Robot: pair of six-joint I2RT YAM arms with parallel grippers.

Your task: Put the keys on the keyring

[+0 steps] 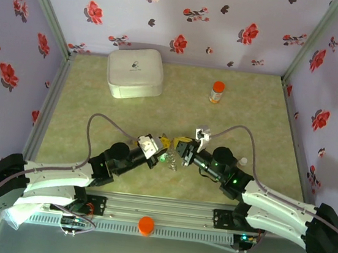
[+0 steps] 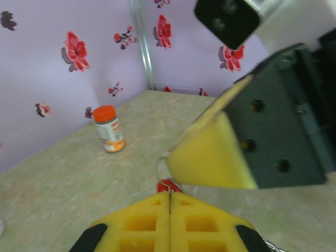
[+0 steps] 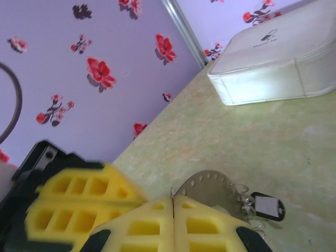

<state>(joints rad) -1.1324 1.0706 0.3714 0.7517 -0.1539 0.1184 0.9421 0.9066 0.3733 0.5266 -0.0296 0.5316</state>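
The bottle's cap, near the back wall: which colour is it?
Orange; the cap shows best in the left wrist view.

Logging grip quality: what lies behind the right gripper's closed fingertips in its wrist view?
Past the shut right gripper, the grey keyring sticks out, with small wire loops and a white tag beside it. Its near part is covered by the pads.

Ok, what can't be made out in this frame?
- Top view: the keys are too small and too bunched where the arms meet to count them or tell if any are threaded.
- Left wrist view: a red key head is mostly hidden behind the closed left pincer.
- Right wrist view: the ring has its lower part hidden by the closed right pincer; what that pincer pinches is unclear.
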